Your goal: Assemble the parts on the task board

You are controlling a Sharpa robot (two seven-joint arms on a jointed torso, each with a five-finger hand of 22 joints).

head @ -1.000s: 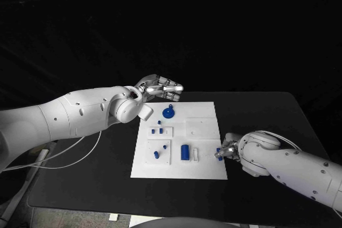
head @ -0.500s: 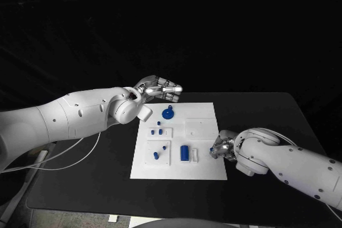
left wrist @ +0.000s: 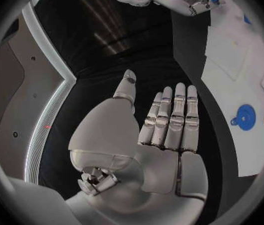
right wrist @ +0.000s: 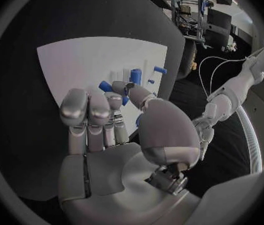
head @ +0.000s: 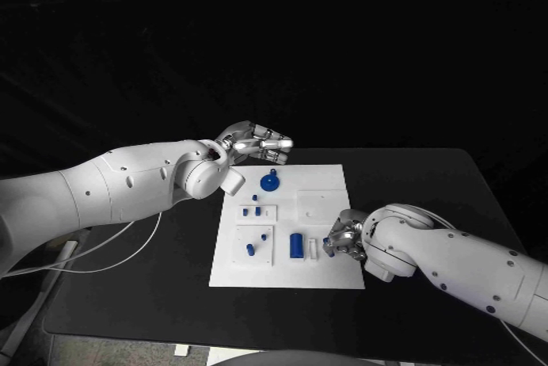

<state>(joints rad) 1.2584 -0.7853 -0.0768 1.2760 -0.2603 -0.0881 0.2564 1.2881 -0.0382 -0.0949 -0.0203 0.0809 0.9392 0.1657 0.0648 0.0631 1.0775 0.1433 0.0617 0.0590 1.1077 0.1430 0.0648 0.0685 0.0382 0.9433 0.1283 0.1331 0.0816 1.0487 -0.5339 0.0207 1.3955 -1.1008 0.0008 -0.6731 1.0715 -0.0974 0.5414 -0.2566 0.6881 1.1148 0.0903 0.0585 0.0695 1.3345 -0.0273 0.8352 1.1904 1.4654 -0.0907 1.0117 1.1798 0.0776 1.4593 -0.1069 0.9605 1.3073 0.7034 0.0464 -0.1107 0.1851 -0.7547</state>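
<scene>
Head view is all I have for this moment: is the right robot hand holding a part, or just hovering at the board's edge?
Observer: Holding. The right wrist view shows the right robot hand pinching a small blue part between thumb and fingers.
Operator: And the left robot hand, anything in it?
Observer: Nothing. In the left wrist view the left robot hand has its fingers straight side by side and its thumb apart.
Operator: Is it over the board?
Observer: No, its fingers lie over the black table, beside the task board; the round blue part lies apart from them.
</scene>
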